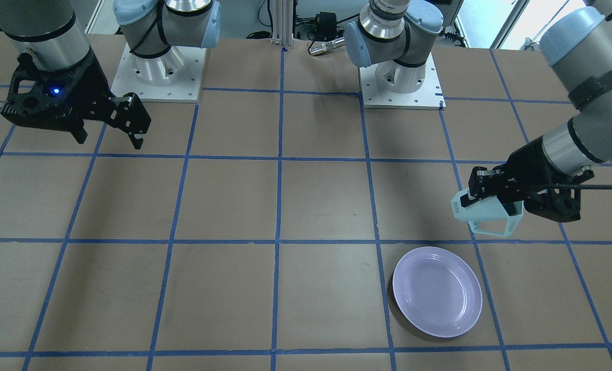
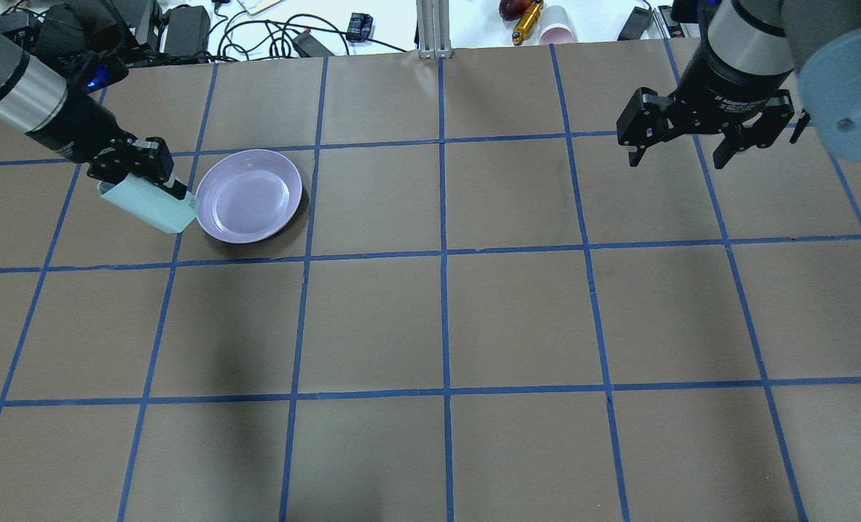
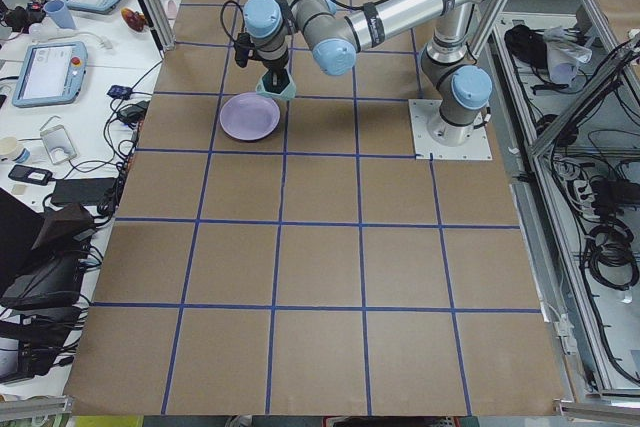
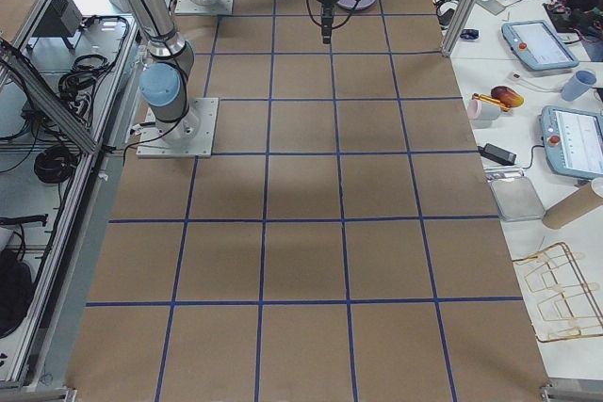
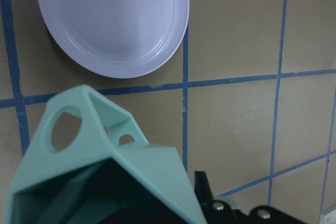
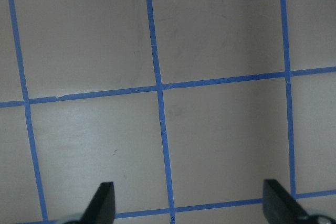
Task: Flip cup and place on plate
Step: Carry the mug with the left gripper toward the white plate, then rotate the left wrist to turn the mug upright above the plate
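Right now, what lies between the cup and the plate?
Between cup and plate: only bare table and a blue tape line, per left wrist view.

left end effector clamped on cup, tilted sideways | right end effector jaws wide apart, hovering

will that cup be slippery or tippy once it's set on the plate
Probably stiff: held sideways in the left hand, the cup shows no squashing. Likely light, being thin-walled and hollow. Its base is narrower than its rim, so it may tip or slide on the smooth plate.
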`<act>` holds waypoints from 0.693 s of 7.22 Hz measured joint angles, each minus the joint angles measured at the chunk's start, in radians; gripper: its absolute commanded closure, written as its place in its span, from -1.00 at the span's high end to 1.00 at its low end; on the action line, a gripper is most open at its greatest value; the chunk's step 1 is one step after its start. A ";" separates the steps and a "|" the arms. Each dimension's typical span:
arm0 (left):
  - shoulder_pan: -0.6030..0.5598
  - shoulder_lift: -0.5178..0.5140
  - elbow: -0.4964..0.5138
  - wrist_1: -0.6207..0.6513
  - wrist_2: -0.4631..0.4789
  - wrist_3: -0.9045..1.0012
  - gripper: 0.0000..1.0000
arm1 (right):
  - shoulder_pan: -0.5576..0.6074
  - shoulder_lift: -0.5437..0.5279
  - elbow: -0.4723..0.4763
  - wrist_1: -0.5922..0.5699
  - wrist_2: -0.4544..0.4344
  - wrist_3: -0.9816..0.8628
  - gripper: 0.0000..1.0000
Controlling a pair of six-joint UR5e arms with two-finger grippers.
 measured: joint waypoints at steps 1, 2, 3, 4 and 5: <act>-0.032 -0.012 -0.003 0.068 0.038 -0.015 -1.00 | 0.000 0.000 0.000 0.000 0.000 0.000 1.00; -0.053 -0.031 -0.005 0.126 0.075 -0.019 -1.00 | 0.000 0.000 0.000 0.000 0.000 0.000 1.00; -0.076 -0.054 -0.005 0.177 0.102 -0.020 -1.00 | 0.000 0.000 0.000 0.000 0.000 0.000 1.00; -0.103 -0.080 -0.007 0.232 0.135 -0.020 -1.00 | 0.000 0.001 0.000 0.000 0.000 0.000 1.00; -0.129 -0.106 -0.010 0.287 0.168 -0.021 -1.00 | 0.000 0.001 0.000 0.000 0.000 0.000 1.00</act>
